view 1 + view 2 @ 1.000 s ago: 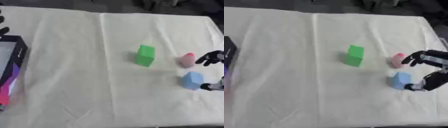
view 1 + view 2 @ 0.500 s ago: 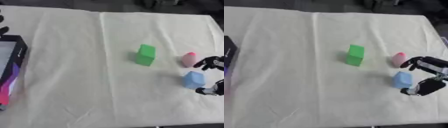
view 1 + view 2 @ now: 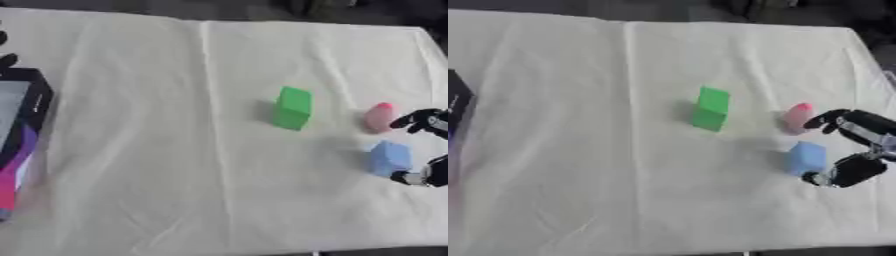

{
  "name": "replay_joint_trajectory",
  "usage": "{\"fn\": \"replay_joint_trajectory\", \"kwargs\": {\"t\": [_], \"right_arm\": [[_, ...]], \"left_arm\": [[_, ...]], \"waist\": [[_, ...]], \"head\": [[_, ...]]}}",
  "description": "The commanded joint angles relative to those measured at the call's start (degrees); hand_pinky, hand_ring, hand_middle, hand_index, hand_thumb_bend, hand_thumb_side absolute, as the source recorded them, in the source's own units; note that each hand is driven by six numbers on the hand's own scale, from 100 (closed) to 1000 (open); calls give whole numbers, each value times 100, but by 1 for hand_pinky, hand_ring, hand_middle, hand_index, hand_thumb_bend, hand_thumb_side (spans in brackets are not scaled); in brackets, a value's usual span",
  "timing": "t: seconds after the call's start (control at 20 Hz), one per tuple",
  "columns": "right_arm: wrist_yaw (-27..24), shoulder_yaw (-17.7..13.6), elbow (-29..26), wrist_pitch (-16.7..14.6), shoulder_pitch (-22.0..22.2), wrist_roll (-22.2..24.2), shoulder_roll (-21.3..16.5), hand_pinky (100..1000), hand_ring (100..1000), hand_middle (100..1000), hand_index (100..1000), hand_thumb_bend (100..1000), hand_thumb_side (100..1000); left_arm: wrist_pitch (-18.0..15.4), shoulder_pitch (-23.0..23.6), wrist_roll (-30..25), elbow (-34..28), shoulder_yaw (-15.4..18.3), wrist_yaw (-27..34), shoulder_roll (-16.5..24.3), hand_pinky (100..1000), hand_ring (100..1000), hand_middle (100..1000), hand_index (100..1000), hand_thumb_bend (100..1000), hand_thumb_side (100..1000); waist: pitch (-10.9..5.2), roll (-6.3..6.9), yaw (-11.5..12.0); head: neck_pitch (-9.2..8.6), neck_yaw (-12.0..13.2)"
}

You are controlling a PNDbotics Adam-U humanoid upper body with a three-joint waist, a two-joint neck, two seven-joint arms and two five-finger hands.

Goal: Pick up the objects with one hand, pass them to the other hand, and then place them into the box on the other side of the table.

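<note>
On the white cloth a blue block [image 3: 805,157] lies at the right, with a small pink object [image 3: 798,116] just behind it and a green block [image 3: 710,108] standing toward the middle. My right hand [image 3: 866,129] comes in from the right edge and is open. Its fingers [image 3: 829,119] reach toward the pink object and its thumb [image 3: 840,175] sits at the blue block's near right corner, so the block lies at the mouth of the hand. A dark bit of my left hand [image 3: 5,59] shows at the left edge above the box.
A dark box [image 3: 35,102] with purple and pink sides stands at the left edge of the table. The cloth's near edge runs along the bottom of both views, and dark floor shows beyond the far edge.
My right hand has shifted slightly toward the near edge beside the blue block. The blocks and the pink object have stayed where they were.
</note>
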Motion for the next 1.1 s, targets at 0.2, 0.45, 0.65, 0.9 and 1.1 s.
{"fn": "replay_joint_trajectory", "kwargs": {"t": [0.2,0.45,0.65,0.9,1.1], "right_arm": [[83,-66,-52,313,-79,-40,1,896,852,841,850,483,174],[86,-60,-52,534,-140,-105,78,896,850,837,842,417,135],[110,-74,-52,748,-179,-160,160,898,850,835,838,377,100],[286,-38,-52,934,-199,6,247,903,853,833,837,422,100],[454,-12,-52,1047,-234,180,301,907,855,830,834,438,100]], "left_arm": [[-4,-137,-35,-109,-2,-9,33,928,1000,901,816,445,582],[2,-170,-54,-118,-19,-9,24,929,1000,901,815,443,583],[8,-213,-77,-130,-41,-6,10,929,1000,900,814,442,584],[13,-258,-88,-144,-45,4,-5,930,1000,897,813,441,585],[16,-287,-100,-155,-51,11,-16,931,1000,897,814,439,585]], "waist": [[-29,34,23],[22,43,57],[73,45,101],[139,43,146],[167,47,173]], "head": [[-121,-72],[-180,-127],[-236,-158],[-296,-215],[-309,-238]]}}
